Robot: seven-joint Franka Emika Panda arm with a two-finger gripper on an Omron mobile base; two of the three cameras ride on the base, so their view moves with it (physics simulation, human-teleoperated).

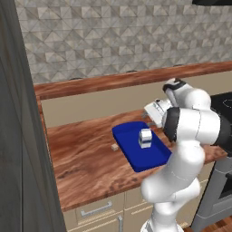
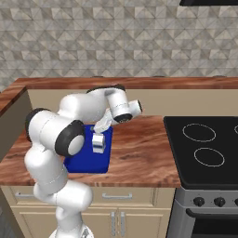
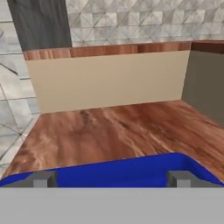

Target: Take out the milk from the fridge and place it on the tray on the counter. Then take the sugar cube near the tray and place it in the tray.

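Observation:
The milk (image 1: 145,138) (image 2: 98,143), a small white carton, stands upright on the blue tray (image 1: 136,156) (image 2: 93,161) on the wood-grain counter (image 1: 86,154) (image 2: 139,148). My gripper (image 1: 149,113) (image 2: 101,126) (image 3: 111,179) hovers just above and behind the carton, open, with nothing between its fingers. In the hand view the tray's rim (image 3: 122,171) lies under the two fingertips (image 3: 43,179), with bare counter beyond. The sugar cube (image 1: 115,147), tiny and pale, lies on the counter just left of the tray. The fridge (image 1: 18,136) rises grey at the left edge.
A black stovetop (image 2: 204,144) (image 1: 224,102) adjoins the counter on the right. A beige back panel (image 1: 99,102) with a raised wooden ledge runs behind the counter. Beige drawers with metal handles (image 2: 116,196) sit below. Open worktop lies left of the tray.

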